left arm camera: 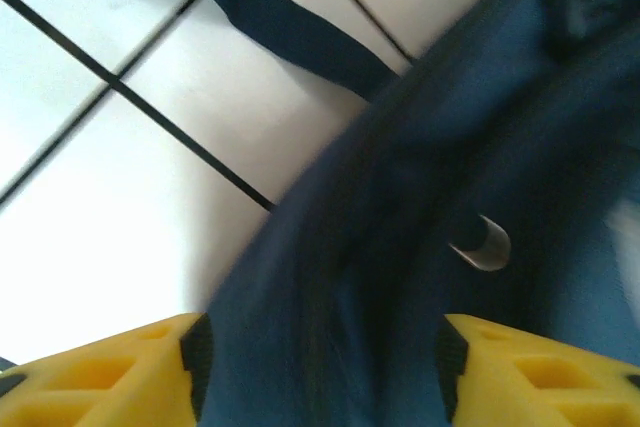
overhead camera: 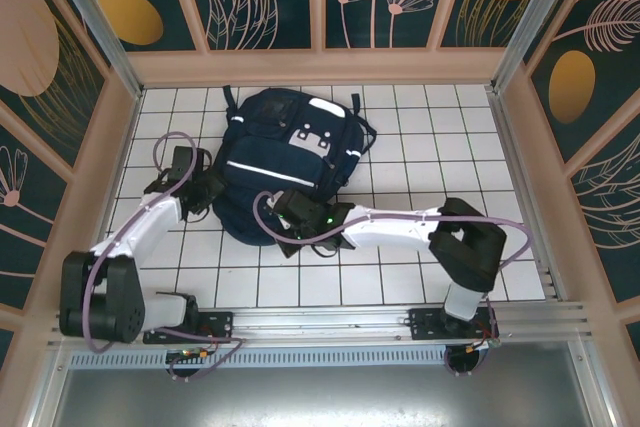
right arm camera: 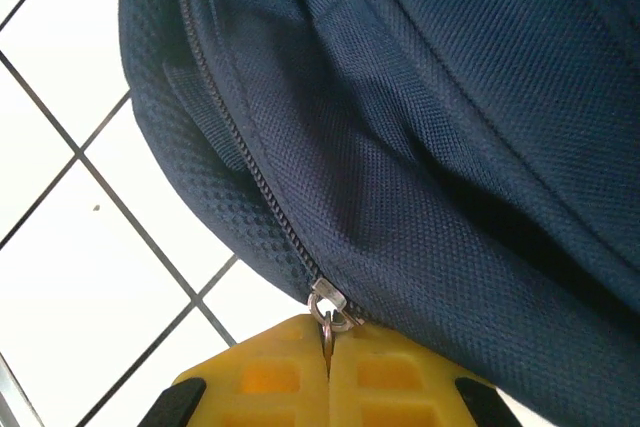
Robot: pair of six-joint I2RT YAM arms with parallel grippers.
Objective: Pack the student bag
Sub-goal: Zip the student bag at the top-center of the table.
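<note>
The student bag (overhead camera: 290,147), a large navy backpack with white reflective patches, lies on the white tiled table with its top towards the arms. At its left side my left gripper (overhead camera: 212,190) stands open. In the left wrist view blurred navy bag fabric (left arm camera: 480,147) lies between its yellow fingers (left arm camera: 110,377). At the bag's near edge my right gripper (overhead camera: 283,209) is shut on the metal zipper pull (right arm camera: 327,319). That pull hangs from the slider at the end of a zipper line on the bag (right arm camera: 450,97).
A dark strap (left arm camera: 290,32) trails over the tiles beside the bag. Bare tiled table (overhead camera: 430,137) lies to the bag's right. Patterned walls enclose the table on three sides, and an aluminium rail (overhead camera: 330,322) runs along the near edge.
</note>
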